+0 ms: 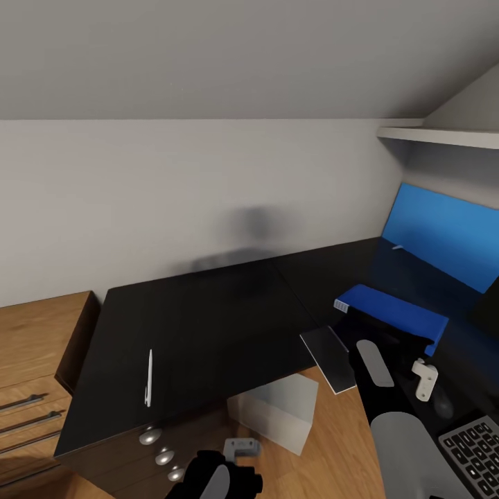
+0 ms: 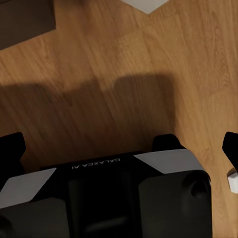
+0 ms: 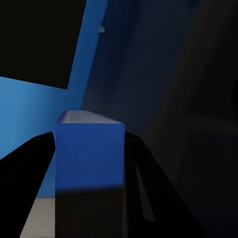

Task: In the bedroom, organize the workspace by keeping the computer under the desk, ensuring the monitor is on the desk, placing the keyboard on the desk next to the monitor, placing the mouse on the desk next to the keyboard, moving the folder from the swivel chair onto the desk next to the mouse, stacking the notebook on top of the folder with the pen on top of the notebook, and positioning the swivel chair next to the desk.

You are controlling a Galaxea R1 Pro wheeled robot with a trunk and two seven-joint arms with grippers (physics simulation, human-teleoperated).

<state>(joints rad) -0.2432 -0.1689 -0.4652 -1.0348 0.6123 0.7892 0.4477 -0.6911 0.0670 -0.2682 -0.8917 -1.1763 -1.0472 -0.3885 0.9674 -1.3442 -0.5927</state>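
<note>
My right gripper (image 1: 390,337) is shut on a thick blue folder (image 1: 392,311) and holds it just above the black desk (image 1: 208,326) at the right. In the right wrist view the folder (image 3: 89,153) sits between both dark fingers (image 3: 27,168). Behind it a flat blue panel stands by the wall. A white pen (image 1: 148,378) lies on the desk's left part. A keyboard (image 1: 477,450) shows at the lower right corner. A pale box, the computer (image 1: 277,409), stands on the floor under the desk. My left gripper (image 1: 223,477) hangs open and holds nothing, low over the wood floor (image 2: 119,59).
A thin grey panel (image 1: 329,359) lies at the desk's inner corner edge. A wooden drawer unit (image 1: 34,374) stands left of the desk. A white shelf (image 1: 443,135) juts out high at the right. Round knobs (image 1: 163,456) line the desk's front.
</note>
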